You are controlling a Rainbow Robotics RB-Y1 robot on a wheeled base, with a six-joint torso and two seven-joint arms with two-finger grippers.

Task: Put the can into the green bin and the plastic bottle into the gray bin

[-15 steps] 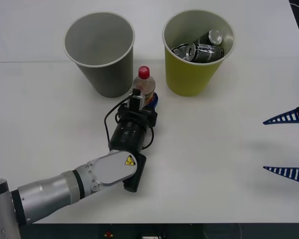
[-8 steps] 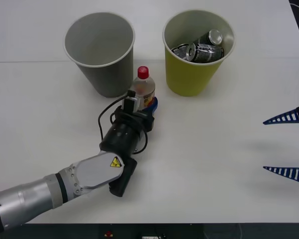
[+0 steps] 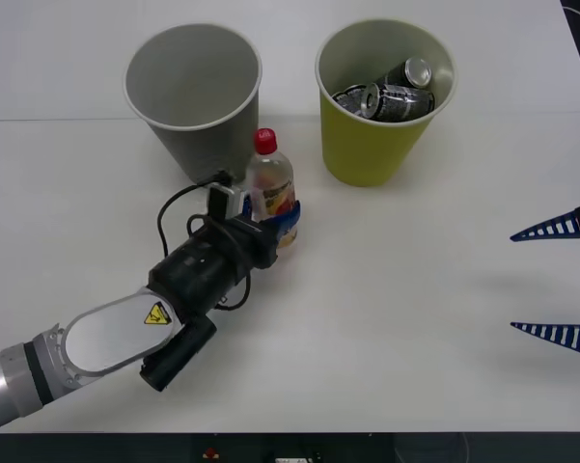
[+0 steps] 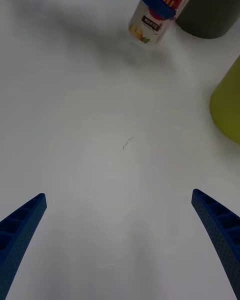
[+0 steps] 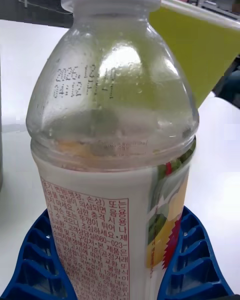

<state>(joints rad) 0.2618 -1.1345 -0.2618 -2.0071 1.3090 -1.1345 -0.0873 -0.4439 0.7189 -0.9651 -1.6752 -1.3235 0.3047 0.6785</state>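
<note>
Left arm (image 3: 106,338): silver-grey links, black wrist with looped black cable, yellow triangular warning sticker (image 3: 156,313), blue ribbed fingers (image 5: 35,260).

Your left arm reaches in from about 7 o'clock of the front view, silver forearm low, black wrist angled up toward 1 o'clock. Your left hand (image 3: 275,224) has its blue ribbed fingers (image 5: 192,260) clamped on the plastic bottle (image 3: 269,188). Your right hand (image 3: 558,280) sits at 3 o'clock, its fingers (image 4: 220,235) spread wide and holding nothing.
</note>
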